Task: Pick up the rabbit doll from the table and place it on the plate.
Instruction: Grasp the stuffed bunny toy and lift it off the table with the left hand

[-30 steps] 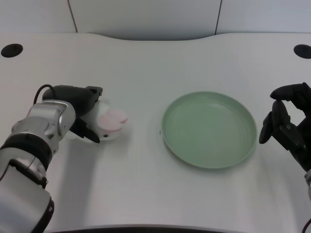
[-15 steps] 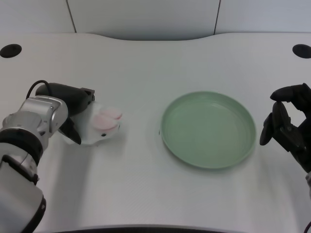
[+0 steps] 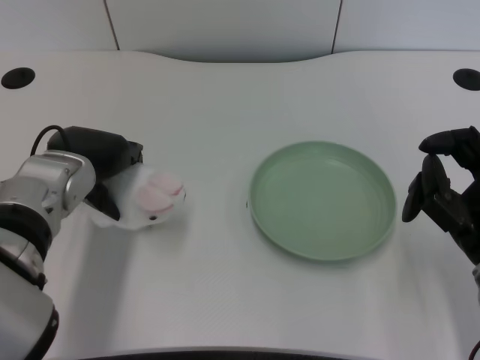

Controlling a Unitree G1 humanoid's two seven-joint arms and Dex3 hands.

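Observation:
The rabbit doll (image 3: 152, 197), white with pink ears, lies on the table left of centre. My left hand (image 3: 103, 166) is at its left end: black fingers (image 3: 103, 204) curl around the doll's white rear, which sits between them and the palm. The doll's pink-eared head sticks out to the right, free of the hand, and its body rests on the tabletop. The green plate (image 3: 322, 199) stands empty right of centre, about a hand's width from the doll.
My right hand (image 3: 444, 193) hangs idle at the right edge, just beyond the plate's rim. Two dark round holes (image 3: 18, 77) (image 3: 466, 79) mark the table's far corners. The white table's (image 3: 225, 285) front edge runs along the bottom.
My left forearm and hand have drawn back to the left. The doll has shifted slightly left with them and turned, so its pink ears now face more toward the front.

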